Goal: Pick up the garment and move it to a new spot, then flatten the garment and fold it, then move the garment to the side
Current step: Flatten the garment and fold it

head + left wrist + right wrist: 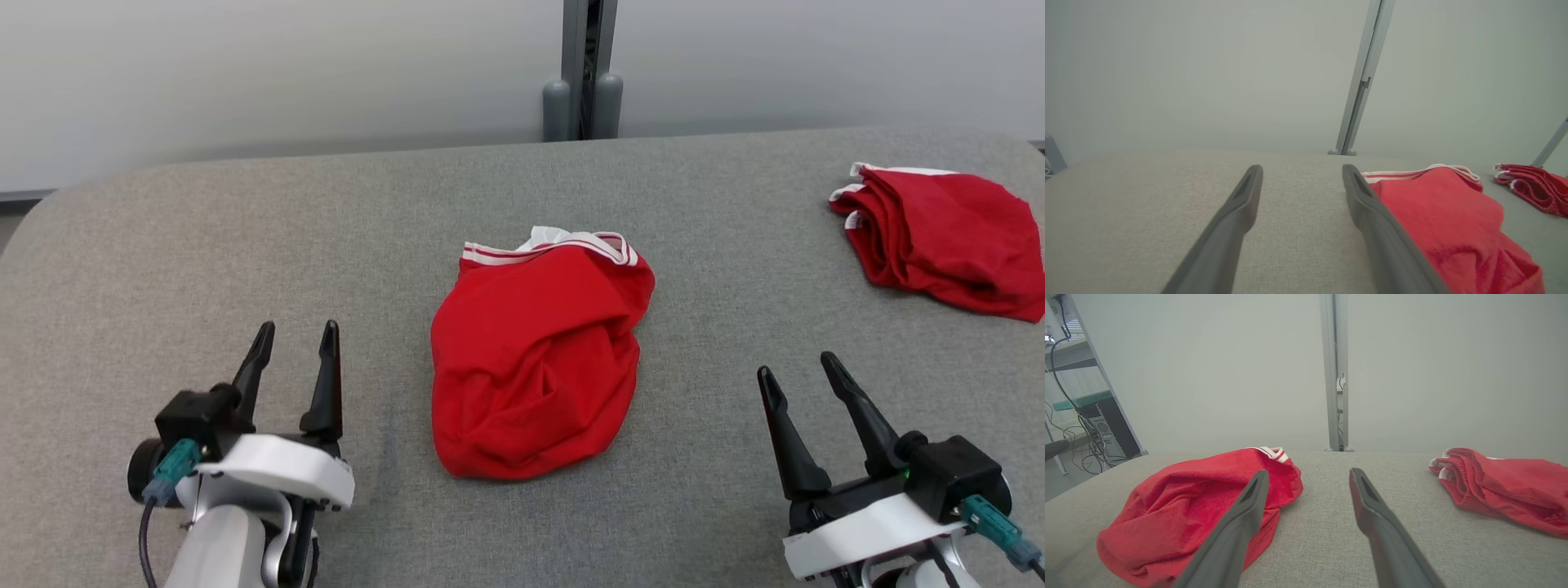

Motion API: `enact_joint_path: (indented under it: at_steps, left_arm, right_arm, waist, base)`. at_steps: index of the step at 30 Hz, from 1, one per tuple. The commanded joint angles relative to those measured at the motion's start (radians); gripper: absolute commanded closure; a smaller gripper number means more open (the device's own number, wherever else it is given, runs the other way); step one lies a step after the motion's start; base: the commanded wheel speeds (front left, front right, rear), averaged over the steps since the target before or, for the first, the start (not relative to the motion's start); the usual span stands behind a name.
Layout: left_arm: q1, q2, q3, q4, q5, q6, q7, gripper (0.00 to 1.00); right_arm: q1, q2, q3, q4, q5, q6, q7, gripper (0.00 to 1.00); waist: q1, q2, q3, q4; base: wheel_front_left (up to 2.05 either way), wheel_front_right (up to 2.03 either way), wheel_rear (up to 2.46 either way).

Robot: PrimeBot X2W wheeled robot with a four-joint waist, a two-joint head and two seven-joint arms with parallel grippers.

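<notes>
**Head view.** The crumpled red garment (539,359) lies mid-table (245,245), between the 2 grippers. Its long axis runs away from the robot, with the striped waistband at the far end. The left gripper (297,327) and right gripper (796,364) hover off its near flanks, each with jaws wide and empty, clear of the cloth. The left looks slightly nearer. A 2nd garment (947,237), also red, lies folded at the far right, well apart.

**Left wrist view.** The garment (1437,212) lies right of the spread fingers (1241,212).

**Right wrist view.** The garment (1180,514) lies to the left, partly behind 1 finger. The 1st grasp likely calls for an inward reach.
</notes>
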Motion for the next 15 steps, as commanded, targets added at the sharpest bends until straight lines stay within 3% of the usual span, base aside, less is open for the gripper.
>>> enact_joint_path:
  at_steps: [1,8,10,15]
  left_arm:
    - [-0.031,0.003,-0.001,0.013,0.011,-0.005,-0.004,0.0]
    - [-0.239,0.01,-0.05,0.164,0.048,-0.028,-0.004,0.0]
    - [-0.379,0.013,-0.098,0.284,0.037,-0.038,0.013,0.0]
    - [-0.527,0.023,-0.162,0.415,0.023,-0.043,0.048,0.0]
  right_arm:
    - [-0.014,-0.006,-0.001,-0.004,-0.005,0.0,-0.001,0.0]
    - [-0.07,-0.022,0.009,-0.031,-0.003,0.0,-0.001,0.0]
    - [-0.103,-0.028,0.02,-0.039,-0.002,0.0,-0.001,0.0]
    - [-0.144,-0.029,0.034,-0.049,-0.001,0.0,-0.001,0.0]
  waist:
    - [0.0,0.0,0.031,-0.005]
    - [0.0,0.0,0.148,-0.015]
    - [0.0,0.0,0.207,-0.027]
    - [0.0,0.0,0.265,-0.053]
  base:
    - [0.0,0.0,0.0]
    - [0.0,0.0,0.0]
    - [0.0,0.0,0.0]
    - [0.0,0.0,0.0]
